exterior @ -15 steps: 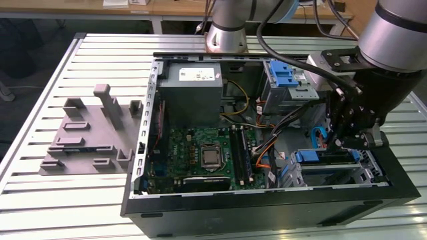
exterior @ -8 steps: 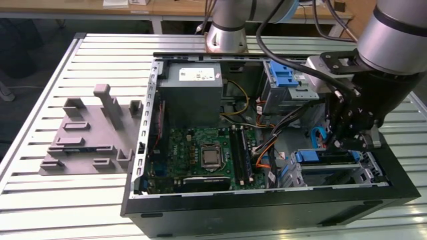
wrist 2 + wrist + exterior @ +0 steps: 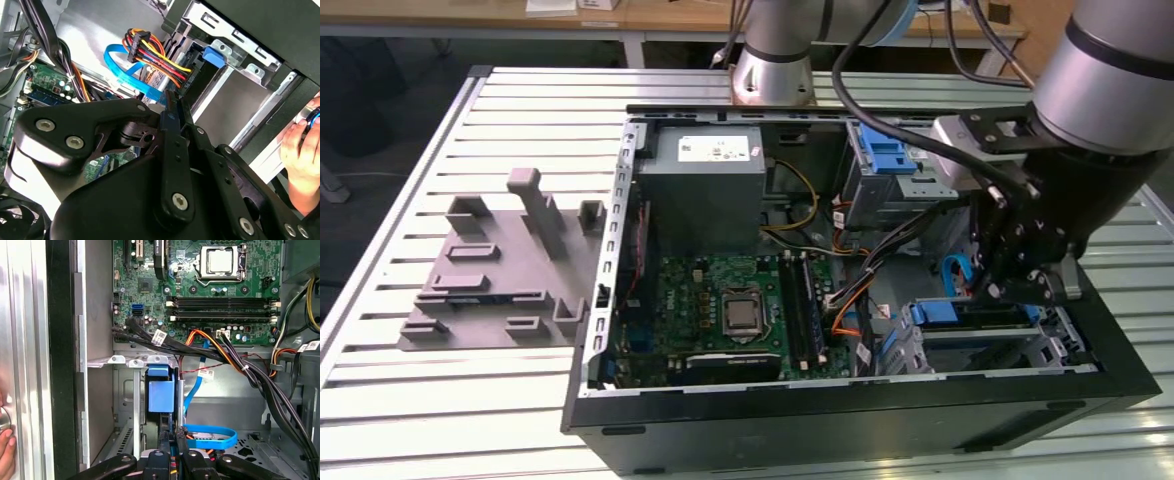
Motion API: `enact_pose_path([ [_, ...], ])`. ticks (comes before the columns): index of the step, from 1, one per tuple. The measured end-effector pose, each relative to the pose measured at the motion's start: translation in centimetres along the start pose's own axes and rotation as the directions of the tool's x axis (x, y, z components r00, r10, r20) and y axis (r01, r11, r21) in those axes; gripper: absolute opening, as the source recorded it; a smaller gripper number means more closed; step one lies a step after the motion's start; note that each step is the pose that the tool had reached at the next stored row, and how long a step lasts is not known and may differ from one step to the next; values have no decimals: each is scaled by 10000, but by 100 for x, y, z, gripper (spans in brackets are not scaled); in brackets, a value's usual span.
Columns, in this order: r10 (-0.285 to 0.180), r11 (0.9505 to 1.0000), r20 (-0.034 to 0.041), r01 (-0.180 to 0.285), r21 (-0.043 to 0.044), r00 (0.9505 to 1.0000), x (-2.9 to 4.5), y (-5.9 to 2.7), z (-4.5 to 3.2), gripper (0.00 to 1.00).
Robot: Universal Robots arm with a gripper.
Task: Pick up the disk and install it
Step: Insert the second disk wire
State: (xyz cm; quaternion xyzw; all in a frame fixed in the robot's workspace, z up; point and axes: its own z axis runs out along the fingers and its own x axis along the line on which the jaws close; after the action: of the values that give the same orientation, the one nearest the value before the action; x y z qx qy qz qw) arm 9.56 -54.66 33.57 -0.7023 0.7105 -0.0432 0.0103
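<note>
1. Judging from the exterior view, the disk (image 3: pixel 967 314) sits in the drive cage (image 3: pixel 1067 345), blue frame outward.
2. Gripper (image 3: pixel 1014 285) hangs just above it, fingers drawn together, gripping nothing visible.
3. Press squarely along the rails; avoid the blue cable (image 3: pixel 210 436).

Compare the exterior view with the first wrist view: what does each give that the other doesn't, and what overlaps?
Exterior view adds: the grey fixture block on the slatted table, the power supply with its white sticker, and the arm's base behind the open PC case.
First wrist view adds: a person's fingertips outside the case wall, and white tags on the cables.
Both: the motherboard with its CPU socket, the blue data cable, and the gripper low by the drive cage.
</note>
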Motion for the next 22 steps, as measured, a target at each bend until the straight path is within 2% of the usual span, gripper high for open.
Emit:
enact_pose_path([
  [8,15,10000,48,-15,-1,10000,10,-8,9,16],
  [22,79,10000,73,-79,-5,9999,17,-8,26,16],
])
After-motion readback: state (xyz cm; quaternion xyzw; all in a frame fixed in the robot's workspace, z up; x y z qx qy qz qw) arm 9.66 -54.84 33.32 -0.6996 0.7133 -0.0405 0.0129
